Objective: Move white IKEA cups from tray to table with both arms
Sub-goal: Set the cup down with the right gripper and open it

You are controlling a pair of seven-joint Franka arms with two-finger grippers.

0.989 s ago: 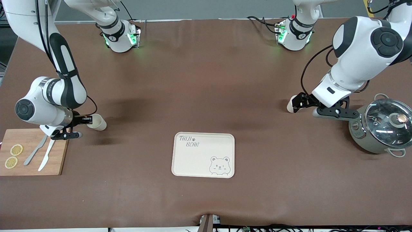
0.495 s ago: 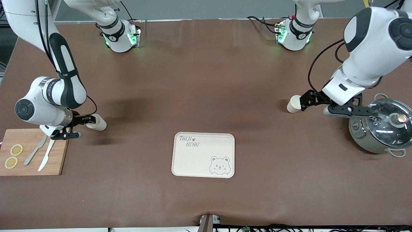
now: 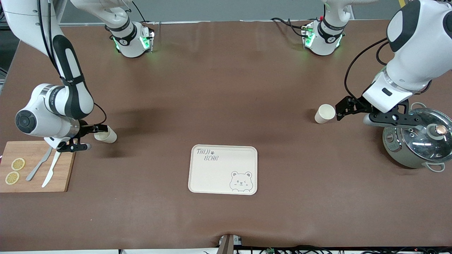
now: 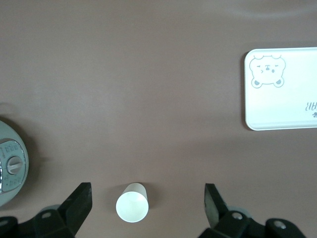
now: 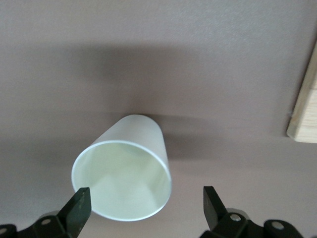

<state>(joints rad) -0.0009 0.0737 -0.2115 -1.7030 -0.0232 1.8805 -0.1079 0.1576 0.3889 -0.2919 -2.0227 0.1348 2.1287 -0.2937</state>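
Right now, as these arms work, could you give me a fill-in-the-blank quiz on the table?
1. The bear tray holds ____ cups.
2. The left gripper hangs open high above a cup, near the lidded ____.
3. The right gripper, open, is beside the other cup, next to the wooden ____ with lemon slices.

Missing words: no; pot; board

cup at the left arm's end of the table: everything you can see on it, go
The cup at the left arm's end is small, plain cream-white, handleless and tapered, with a round rim; the material looks matte. It stands upright on the brown table, mouth up, and looks empty. It stands farther from the front camera than the bear tray and beside the lidded pot. The left gripper hangs open well above the cup, its fingers apart from it. Nothing but the table touches the cup.
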